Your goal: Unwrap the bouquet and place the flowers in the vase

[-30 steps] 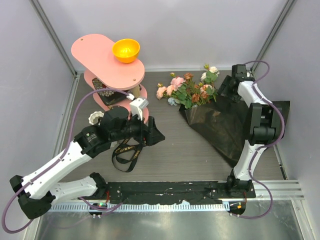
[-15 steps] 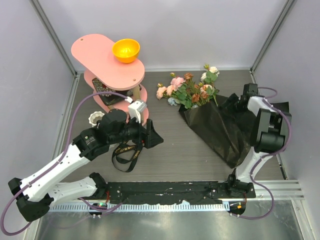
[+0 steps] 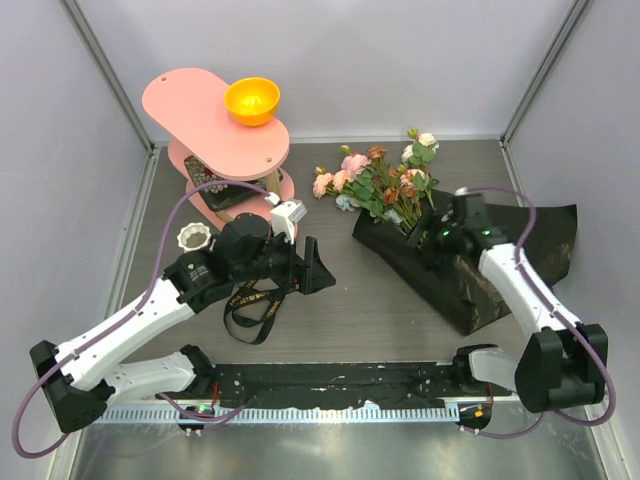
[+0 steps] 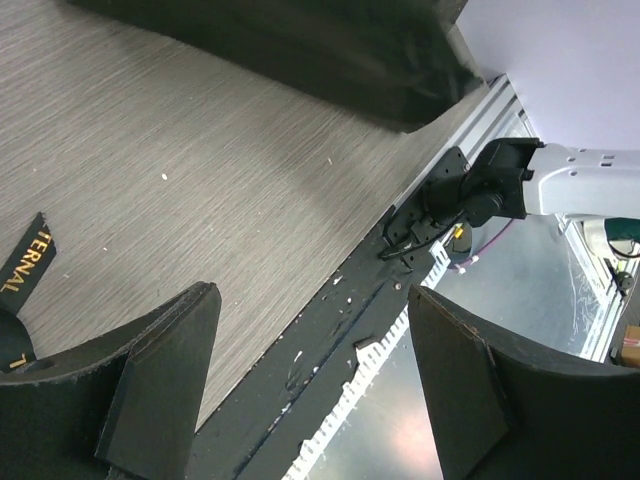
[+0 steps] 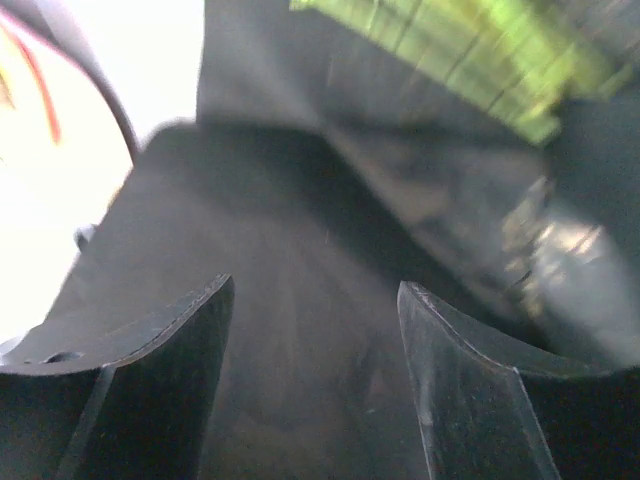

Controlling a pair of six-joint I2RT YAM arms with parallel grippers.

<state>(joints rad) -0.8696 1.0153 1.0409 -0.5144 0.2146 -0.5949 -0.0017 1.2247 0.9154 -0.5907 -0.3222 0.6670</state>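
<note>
The right fingers hover low over the left part of the black wrapping sheet, just beside the stem end of the flowers. In the right wrist view, which is blurred, these fingers stand apart with only the glossy sheet between them, and green stems cross the top of the view, beyond the tips. I cannot tell whether the tips touch the sheet.

The left fingers are well apart from the flowers, out over the middle of the counter. The left wrist view shows them spread wide with nothing held, bare counter under them and one gold-lettered end of the black ribbon just beside the left-hand one.

The flowers lie on their side at the back right, heads toward the back wall, stems on the opened sheet. The vase stands upright on the left, close against the far side of the left arm, well apart from the flowers.

By count: one bunch of flowers, three pink blooms at its left edge and the rest too crowded to number; one sheet; one ribbon, lying looped on the counter; one white vase; one orange bowl on top of one pink two-tier stand.
</note>
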